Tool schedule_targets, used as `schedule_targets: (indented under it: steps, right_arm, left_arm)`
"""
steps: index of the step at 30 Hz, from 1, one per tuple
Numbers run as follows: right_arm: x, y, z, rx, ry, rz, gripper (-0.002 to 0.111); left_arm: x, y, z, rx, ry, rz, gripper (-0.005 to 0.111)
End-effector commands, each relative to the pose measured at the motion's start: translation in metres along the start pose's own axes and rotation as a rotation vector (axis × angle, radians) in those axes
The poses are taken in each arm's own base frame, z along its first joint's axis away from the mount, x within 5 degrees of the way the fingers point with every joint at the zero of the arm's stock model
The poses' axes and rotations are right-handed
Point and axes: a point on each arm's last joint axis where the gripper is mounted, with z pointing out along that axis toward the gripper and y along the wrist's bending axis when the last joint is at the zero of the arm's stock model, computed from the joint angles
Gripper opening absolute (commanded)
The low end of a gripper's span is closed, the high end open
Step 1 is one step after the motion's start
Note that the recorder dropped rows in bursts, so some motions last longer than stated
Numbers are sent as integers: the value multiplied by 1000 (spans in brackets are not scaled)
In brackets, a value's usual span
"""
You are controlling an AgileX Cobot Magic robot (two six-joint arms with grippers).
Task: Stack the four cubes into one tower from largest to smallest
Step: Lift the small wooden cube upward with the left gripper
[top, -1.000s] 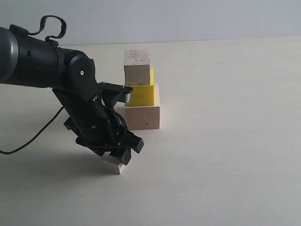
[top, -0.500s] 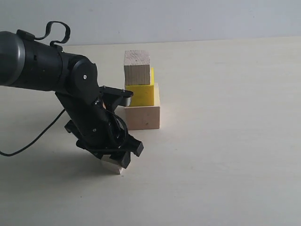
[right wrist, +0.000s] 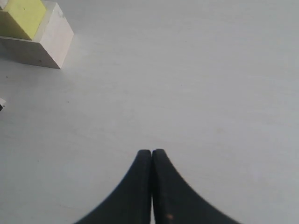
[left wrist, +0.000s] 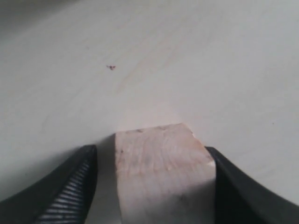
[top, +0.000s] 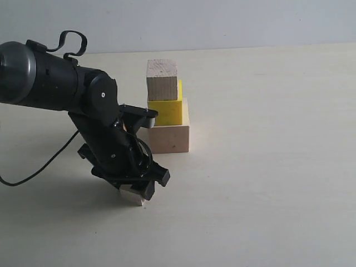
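Left of and nearer than the part-built tower (top: 167, 125), the smallest wooden cube (left wrist: 161, 179) lies on the desk (top: 267, 167), straddled but not gripped by the partly open left end effector (top: 138, 189). The large wooden cube (top: 168, 139), yellow cube (top: 167, 111) and medium wooden cube (top: 162, 79) are already stacked, so only the smallest is left. The right end effector (right wrist: 152, 155) is shut and empty, and no writing can be read.

The yellow cube (top: 167, 111) is a plain, bright yellow; the large cube (top: 168, 138) beneath it is pale pinkish-beige wood, the medium cube (top: 162, 79) on top of it is light tan with fine grain lines, and the small cube (left wrist: 161, 177), lying nearer the camera than it, is pale wood with faint brown streaks. The left end effector (top: 139, 192) is glossy black with a finely ribbed dark-grey pad (left wrist: 70, 191), and the right end effector (right wrist: 152, 186) is plain black. The worktop (top: 267, 167) is cream with one tiny red speck (left wrist: 111, 67), crossed by a black cable (top: 39, 164).
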Motion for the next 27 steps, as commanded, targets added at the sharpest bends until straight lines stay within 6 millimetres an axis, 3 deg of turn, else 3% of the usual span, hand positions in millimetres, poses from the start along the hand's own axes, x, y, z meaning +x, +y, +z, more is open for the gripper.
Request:
schedule_targets:
  steps: [1,7,13,19,27]
  right_arm:
    - [1,0,-1,-2,-9,-5,0]
    - [1,0,-1,-2,-9,-5,0]
    - [1,0,-1,-2,-7,-5,0]
    - [1,0,-1,-2,-7,-5,0]
    - [1,0,-1,-2,-5,-5,0]
  left_arm:
    - [-2,-2,0,-2,-11,17,61]
    - [-2,-2,0,-2,-7,17,40]
    - [0,-3,-2,1,5,29,0]
    - [1,-7,-23,14,-37,43,0]
    - [10,-20,-81,89,-164,153,0]
